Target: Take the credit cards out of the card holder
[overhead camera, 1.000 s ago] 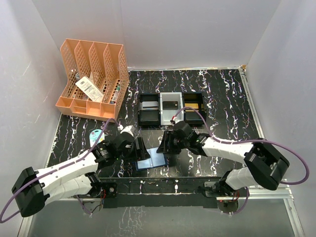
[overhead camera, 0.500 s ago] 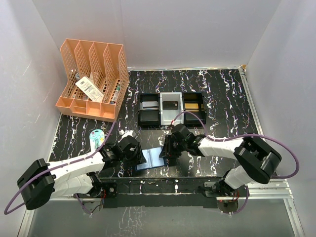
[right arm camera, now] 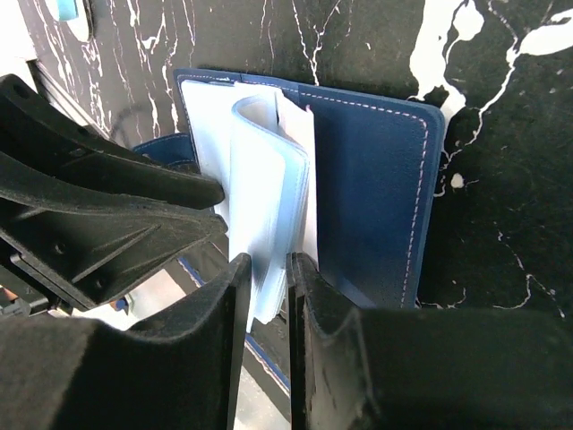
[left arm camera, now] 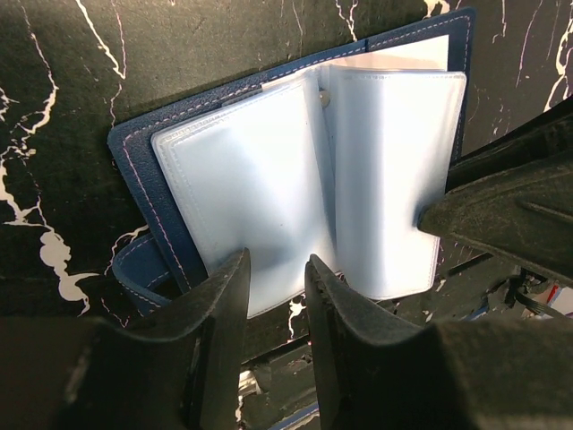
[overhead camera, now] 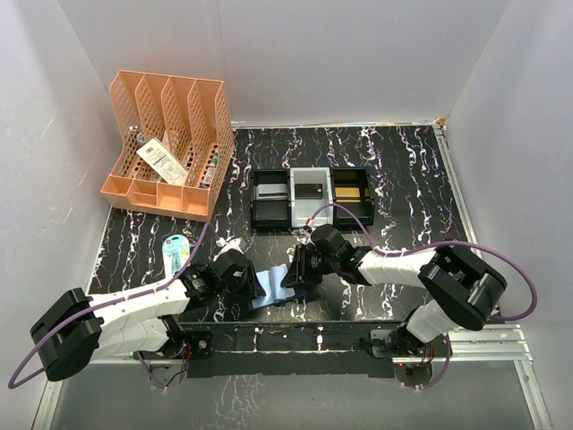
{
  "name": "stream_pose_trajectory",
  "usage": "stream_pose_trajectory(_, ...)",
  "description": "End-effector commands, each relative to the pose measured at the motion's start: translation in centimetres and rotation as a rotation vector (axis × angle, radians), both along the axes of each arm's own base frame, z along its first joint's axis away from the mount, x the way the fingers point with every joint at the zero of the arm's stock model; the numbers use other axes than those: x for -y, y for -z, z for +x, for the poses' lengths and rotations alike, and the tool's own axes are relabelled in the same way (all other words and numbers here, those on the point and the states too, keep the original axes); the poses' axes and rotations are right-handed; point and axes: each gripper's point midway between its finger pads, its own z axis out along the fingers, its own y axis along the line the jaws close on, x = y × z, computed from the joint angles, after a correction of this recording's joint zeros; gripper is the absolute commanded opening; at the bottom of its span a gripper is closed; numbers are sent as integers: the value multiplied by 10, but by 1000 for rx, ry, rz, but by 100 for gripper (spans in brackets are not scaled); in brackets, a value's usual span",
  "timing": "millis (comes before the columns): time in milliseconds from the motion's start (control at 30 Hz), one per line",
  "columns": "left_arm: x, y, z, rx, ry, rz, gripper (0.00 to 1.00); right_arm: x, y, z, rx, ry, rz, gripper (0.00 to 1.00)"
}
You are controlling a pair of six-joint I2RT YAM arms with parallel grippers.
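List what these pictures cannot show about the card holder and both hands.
Credit cards: none visible; the card holder's cloudy sleeves hide any contents, both wrist views.
Grip: whether the left hand or right hand pinches a sleeve; their own fingers cover its edges.
Top view: card holder partly covered by both hands.

Desk, as we find it:
- Card holder (overhead camera: 276, 293): lies open at the middle of the near edge.
- Left gripper (overhead camera: 254, 285): we place it at the holder's left side.
- Right gripper (overhead camera: 293, 274): at the holder's right side.
- Three trays (overhead camera: 269, 213): side by side in a row behind the holder, mid-desk, with a card (overhead camera: 312, 190) in the middle one.
- File organiser (overhead camera: 170, 143): far left corner.
- Oval case (overhead camera: 175, 248): near the left edge, in front of the organiser.
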Motion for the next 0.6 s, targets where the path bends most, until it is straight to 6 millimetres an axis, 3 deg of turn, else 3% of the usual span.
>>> stream_pose_trajectory(0, -10, 11, -9, -25, 8, 38, 30, -14, -15, 5, 19, -9, 68, 20)
stream_pose_trajectory(167, -12, 8, -8, -14, 1, 43, 29, 0, -7, 15, 57, 30, -52, 19)
stream_pose_trajectory(333, -13, 1, -7, 6, -2, 28, 30, 13, -11, 25, 114, 49, -148, 34)
stream_pose_trajectory(567, -13, -1, -9, 3, 8, 32, 32, 21, -8, 29, 133, 46, -211, 44)
